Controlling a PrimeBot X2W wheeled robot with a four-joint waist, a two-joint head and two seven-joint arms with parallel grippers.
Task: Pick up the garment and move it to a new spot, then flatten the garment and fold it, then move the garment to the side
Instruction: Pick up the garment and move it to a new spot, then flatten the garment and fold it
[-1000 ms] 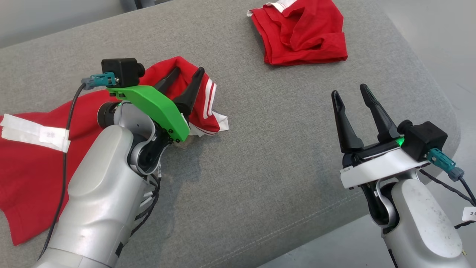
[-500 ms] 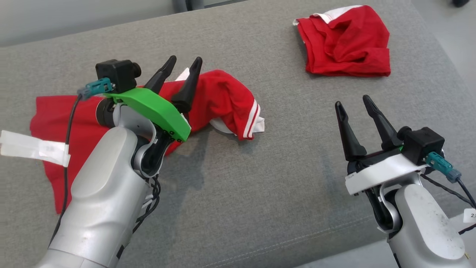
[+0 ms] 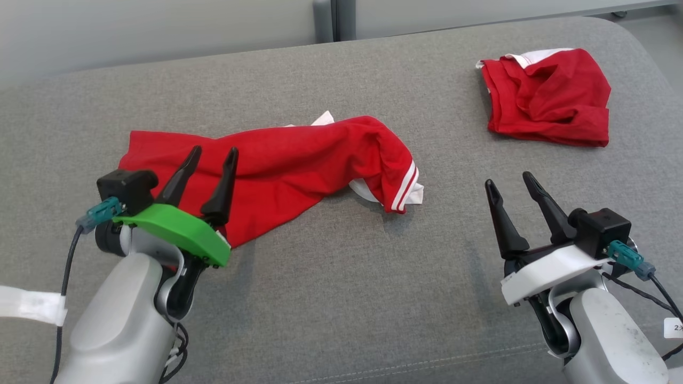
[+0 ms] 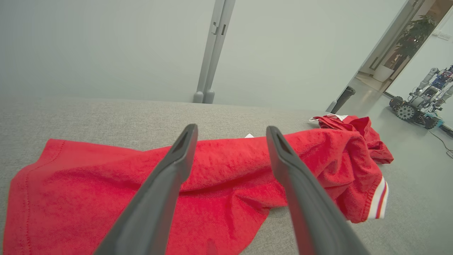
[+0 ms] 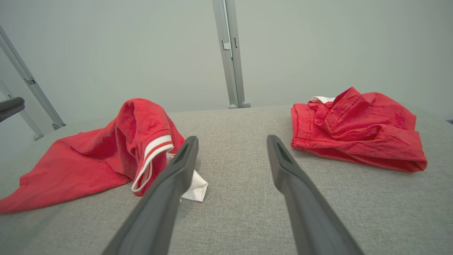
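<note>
A red garment (image 3: 288, 165) with white-striped trim lies rumpled and stretched out across the middle of the grey cushioned surface (image 3: 341, 277). It also shows in the left wrist view as the red garment (image 4: 219, 177) and in the right wrist view as the red garment (image 5: 116, 156). My left gripper (image 3: 213, 150) hovers open over its near left part, nothing between the fingers. My right gripper (image 3: 509, 178) stands open over bare cushion to the right of the garment, apart from it.
A second red garment (image 3: 549, 98) lies bunched at the far right of the cushion, also seen as the red bundle (image 5: 357, 129). A grey wall with a metal post (image 3: 331, 18) runs behind. The cushion's near edge is close to my right arm. Another robot (image 4: 421, 102) stands far off.
The left gripper has pulled back toward me but is still over the garment, which now lies free. The head camera has tilted, so the whole scene sits lower and more rightward. The right gripper stays open.
</note>
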